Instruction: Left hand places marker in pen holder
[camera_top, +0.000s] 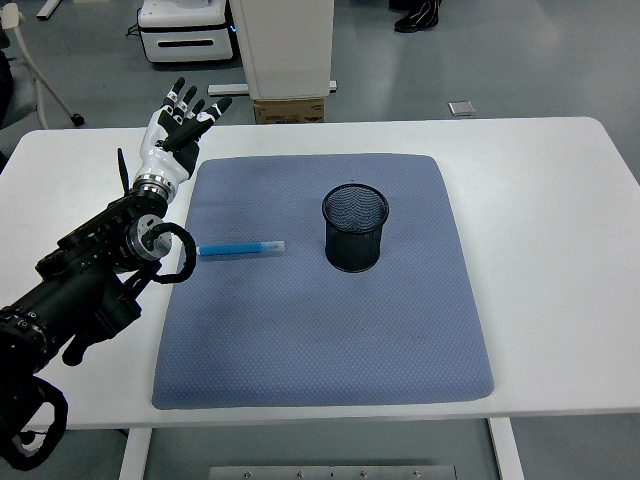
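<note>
A black pen holder (355, 228) stands upright on a blue-grey mat (320, 320), a little right of the mat's middle and toward its far half. It is a round cup of fine wire mesh with a solid rim at the top, and nothing shows inside it; the mesh bottom can be seen through the open mouth.

The marker (240, 248) lies flat on the mat to the left of the pen holder, well apart from it, pointing left to right. Its barrel is bright blue and smooth, with a paler, clear-looking end on the right.

The mat is a soft rectangular pad with rounded corners and a fine woven, dimpled surface. It covers most of the middle of the white bench (560, 220), which is smooth and plain with rounded corners.

The left hand (178, 125) is raised over the bench's far left part, beyond the mat's left corner and clear of the marker. Its fingers are spread and stretched out, pointing away and to the right, holding nothing. The hand is white-shelled with black finger segments, on a black jointed arm with a looped black cable near the wrist.
</note>
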